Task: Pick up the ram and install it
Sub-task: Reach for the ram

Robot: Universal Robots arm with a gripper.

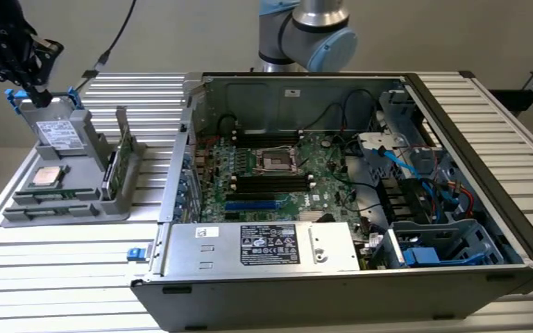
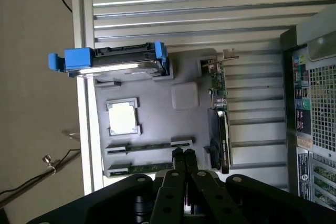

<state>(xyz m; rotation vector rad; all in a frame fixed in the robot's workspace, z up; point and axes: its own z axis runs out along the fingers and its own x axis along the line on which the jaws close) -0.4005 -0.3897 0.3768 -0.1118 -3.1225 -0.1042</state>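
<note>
Two slim green ram sticks stand on edge in the grey holder (image 2: 157, 124), one (image 2: 147, 146) farther in and one (image 2: 137, 170) at the holder's edge. In the exterior view the holder (image 1: 81, 201) sits at the left of the table, with a ram stick (image 1: 37, 196) near its front. My black gripper (image 1: 35, 91) hangs above the holder's far end, clear of everything. In the wrist view its fingers (image 2: 177, 157) lie together, shut on nothing, with the gripper (image 2: 183, 154) over the ram sticks' ends. Black motherboard slots (image 1: 268, 183) lie inside the open computer case (image 1: 488, 173).
The holder also carries a hard drive in a blue bracket (image 2: 113, 61), a square silver processor (image 2: 124, 119) and an upright expansion card (image 2: 220, 119). The case's power supply (image 1: 266, 246) lies at the exterior view's front middle, and cables (image 1: 415, 173) crowd the case's right part. The table top is ribbed metal (image 1: 53, 263).
</note>
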